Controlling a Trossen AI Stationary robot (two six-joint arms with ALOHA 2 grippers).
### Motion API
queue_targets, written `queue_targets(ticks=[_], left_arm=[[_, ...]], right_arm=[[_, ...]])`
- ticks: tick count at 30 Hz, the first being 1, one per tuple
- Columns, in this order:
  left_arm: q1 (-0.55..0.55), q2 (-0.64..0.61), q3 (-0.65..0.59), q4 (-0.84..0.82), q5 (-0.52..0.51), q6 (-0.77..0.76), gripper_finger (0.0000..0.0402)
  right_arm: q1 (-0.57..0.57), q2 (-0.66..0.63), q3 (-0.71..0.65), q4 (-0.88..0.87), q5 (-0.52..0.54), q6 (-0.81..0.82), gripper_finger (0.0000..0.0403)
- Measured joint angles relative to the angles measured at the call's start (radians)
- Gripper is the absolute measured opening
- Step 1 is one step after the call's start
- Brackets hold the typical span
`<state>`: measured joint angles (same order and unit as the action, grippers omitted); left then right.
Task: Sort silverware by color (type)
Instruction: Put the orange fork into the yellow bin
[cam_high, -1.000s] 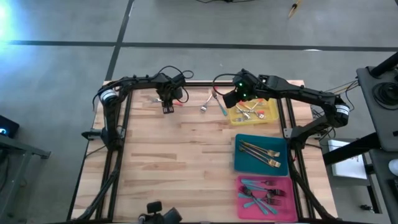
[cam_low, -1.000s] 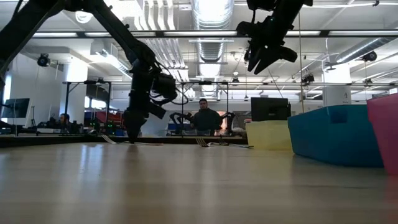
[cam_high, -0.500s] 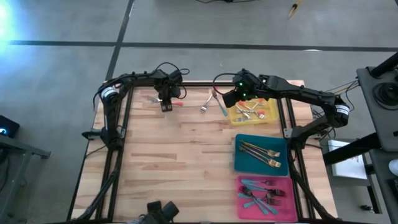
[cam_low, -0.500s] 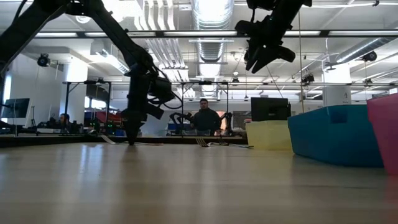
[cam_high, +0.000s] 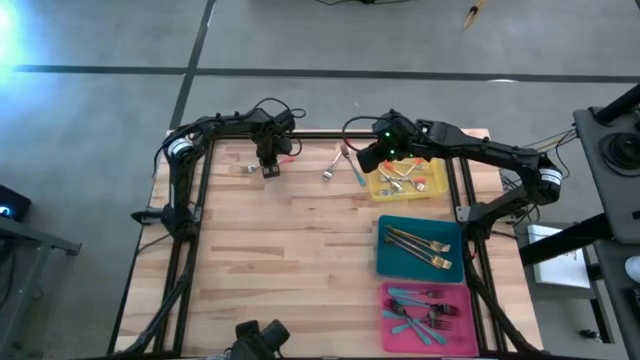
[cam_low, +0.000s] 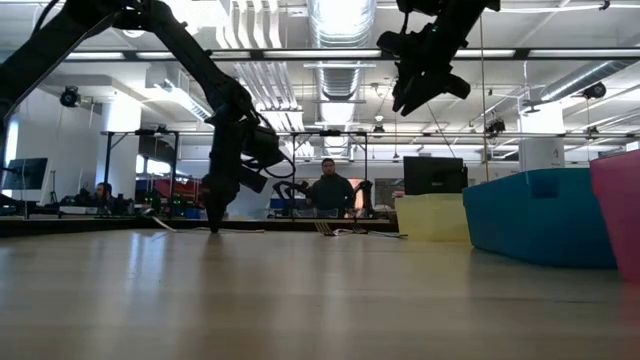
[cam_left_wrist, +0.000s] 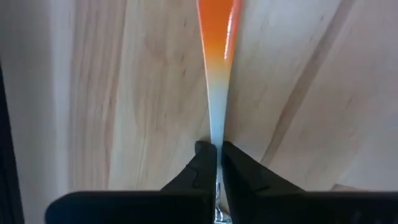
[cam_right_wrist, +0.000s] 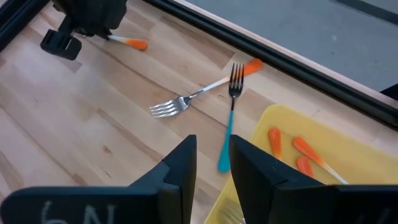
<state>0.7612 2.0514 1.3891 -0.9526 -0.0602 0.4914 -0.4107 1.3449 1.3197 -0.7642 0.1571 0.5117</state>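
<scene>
The left claw (cam_high: 268, 170) is seen down at the far-left part of the bench (cam_high: 270, 260), its fingers (cam_left_wrist: 202, 168) drawn almost together around the slim metal neck of an orange-handled utensil (cam_left_wrist: 216, 56) that lies flat on the wood. A grasp is judged to be in hand: the piece is pinched but not yet lifted.

The right claw (cam_right_wrist: 208, 165) is held high above the bench near the yellow tray (cam_high: 432, 188), partly open and empty. Below it, an orange-handled fork (cam_right_wrist: 202, 93) and a teal-handled fork (cam_right_wrist: 230, 118) are seen crossed on the bare wood just beside that tray.

Orange-handled pieces are already gathered in the yellow tray, gold forks (cam_high: 420, 248) in the teal tray (cam_high: 385, 262), and teal-handled pieces (cam_high: 420, 310) in the pink tray (cam_high: 390, 335).

For the next move, a straight lift is called for, then a carry across to the yellow tray. Because only the thin neck is gripped, the utensil may swing or slip, so a slow rise is advised
</scene>
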Motion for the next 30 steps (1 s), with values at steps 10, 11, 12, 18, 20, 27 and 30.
queue_targets(ticks=[10,11,12,18,20,27,30], left_arm=[[-0.002,0.003,0.057,-0.024,0.15,-0.199,0.0001],[-0.004,0.003,0.074,-0.024,0.19,-0.213,0.0001],[-0.005,0.003,0.091,-0.026,0.241,-0.226,0.0001],[-0.01,0.002,0.208,0.036,0.481,-0.346,0.0],[-0.022,0.001,0.251,0.079,0.49,-0.423,0.0],[-0.101,0.003,0.389,0.245,0.46,-0.632,0.0],[-0.135,0.014,0.421,0.281,0.436,-0.651,0.0]], right_arm=[[0.0,0.0,0.0,0.0,0.001,0.0,0.0082],[0.0,0.0,0.0,0.0,0.001,0.0,0.0082],[0.0,0.0,0.0,0.0,0.001,0.0,0.0081],[0.0,0.0,0.0,0.0,0.001,0.0,0.0075],[0.0,0.0,0.0,0.002,0.001,0.0,0.0075],[-0.003,0.0,0.0,0.134,0.12,0.005,0.0078],[-0.018,0.0,0.0,0.192,0.163,0.053,0.0082]])
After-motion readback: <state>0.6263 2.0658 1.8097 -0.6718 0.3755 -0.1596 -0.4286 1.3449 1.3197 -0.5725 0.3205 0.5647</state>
